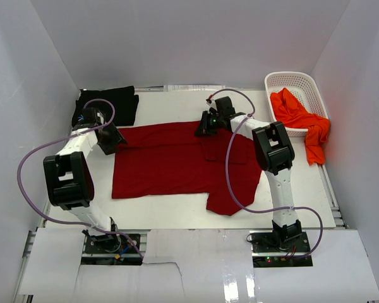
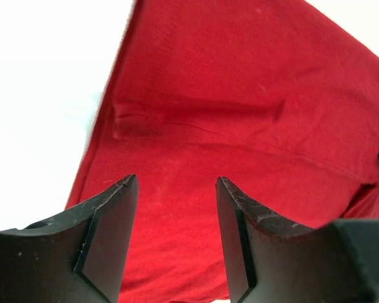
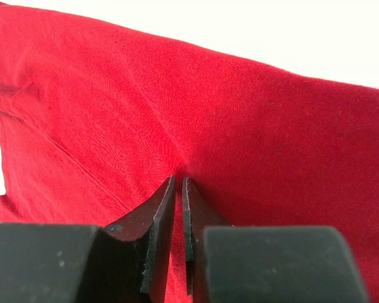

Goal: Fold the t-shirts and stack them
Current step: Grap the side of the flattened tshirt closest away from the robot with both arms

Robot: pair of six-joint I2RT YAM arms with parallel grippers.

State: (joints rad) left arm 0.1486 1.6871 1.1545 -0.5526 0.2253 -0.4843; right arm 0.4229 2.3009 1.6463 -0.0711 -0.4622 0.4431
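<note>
A dark red t-shirt (image 1: 170,161) lies spread across the middle of the table. My right gripper (image 1: 204,128) sits at its far edge, shut on a pinch of the red cloth (image 3: 179,179). Over the shirt's far left corner my left gripper (image 1: 115,140) hangs open, with red fabric (image 2: 227,120) below and nothing between its fingers (image 2: 114,208). A black t-shirt (image 1: 107,104) lies folded at the far left of the table. An orange-red t-shirt (image 1: 303,120) drapes over the rim of the basket at the far right.
A white slotted basket (image 1: 295,81) stands at the far right corner. White walls close in the table on three sides. The shirt's lower right part (image 1: 230,189) hangs toward the table's near edge.
</note>
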